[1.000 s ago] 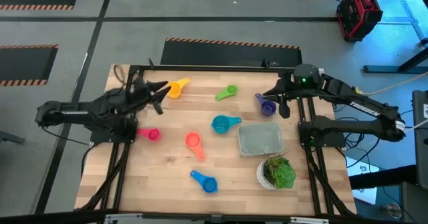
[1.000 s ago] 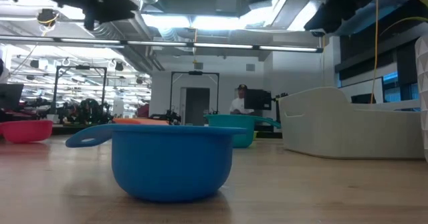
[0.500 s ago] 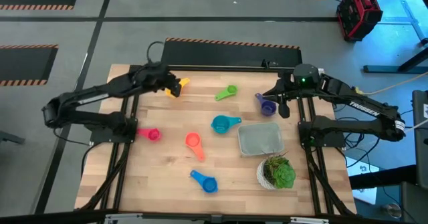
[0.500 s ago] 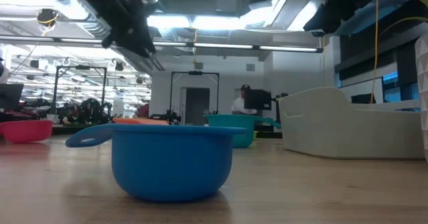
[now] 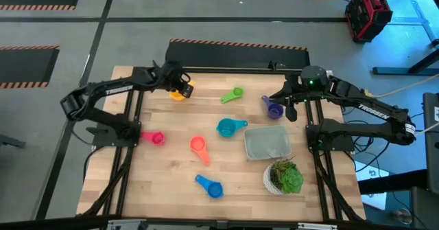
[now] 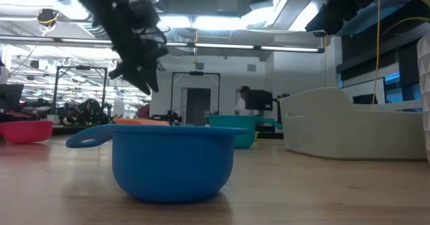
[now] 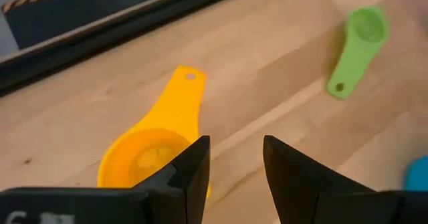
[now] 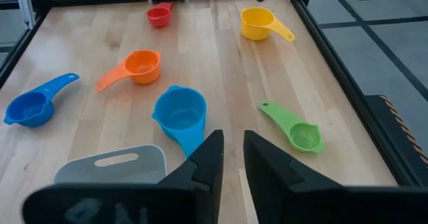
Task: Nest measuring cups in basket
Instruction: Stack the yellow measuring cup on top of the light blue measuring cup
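Observation:
Several measuring cups lie apart on the wooden table: yellow (image 5: 184, 91), green (image 5: 233, 95), purple (image 5: 273, 108), teal (image 5: 228, 127), salmon (image 5: 198, 146), pink (image 5: 154, 138) and blue (image 5: 210, 185). The light-gray basket (image 5: 267, 143) sits right of centre and holds nothing. My left gripper (image 5: 178, 84) hangs open above the yellow cup (image 7: 154, 140), clear of the table in the low view (image 6: 144, 77). Its fingertips (image 7: 234, 150) stand over the bowl's edge. My right gripper (image 5: 291, 111) waits just right of the purple cup, with a narrow gap between its fingers (image 8: 233, 150).
A round white pot with a green plant (image 5: 283, 177) stands near the basket's near right corner. A black frame rail (image 5: 226, 69) runs along the far edge behind the yellow cup. Bare wood lies between the pink cup and the near edge.
My left arm has stretched out toward the far edge and to the right. That brought its gripper over the yellow cup, and it has come down into the low view. The cups, the basket and my right arm have stayed where they were.

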Controlling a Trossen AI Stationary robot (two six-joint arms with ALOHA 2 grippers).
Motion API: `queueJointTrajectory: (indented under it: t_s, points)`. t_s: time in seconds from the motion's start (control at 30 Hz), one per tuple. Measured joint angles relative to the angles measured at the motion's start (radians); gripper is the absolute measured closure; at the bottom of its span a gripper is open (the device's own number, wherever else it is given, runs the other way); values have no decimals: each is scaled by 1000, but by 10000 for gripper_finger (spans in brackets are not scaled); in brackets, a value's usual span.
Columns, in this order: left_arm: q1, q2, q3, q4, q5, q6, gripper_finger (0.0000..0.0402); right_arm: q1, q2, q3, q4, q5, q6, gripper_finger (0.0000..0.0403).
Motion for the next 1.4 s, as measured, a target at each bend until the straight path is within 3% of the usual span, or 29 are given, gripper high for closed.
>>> queueJointTrajectory:
  t_s: [0.9,1.27,1.4]
  points:
    - [-6,253,0,1,-57,-5,269,0,0,0,1,0,-4,338]
    - [-7,263,0,1,-61,-5,270,0,0,0,1,-10,-4,338]
    - [-7,263,0,1,-61,-5,290,0,0,0,1,-9,-4,338]
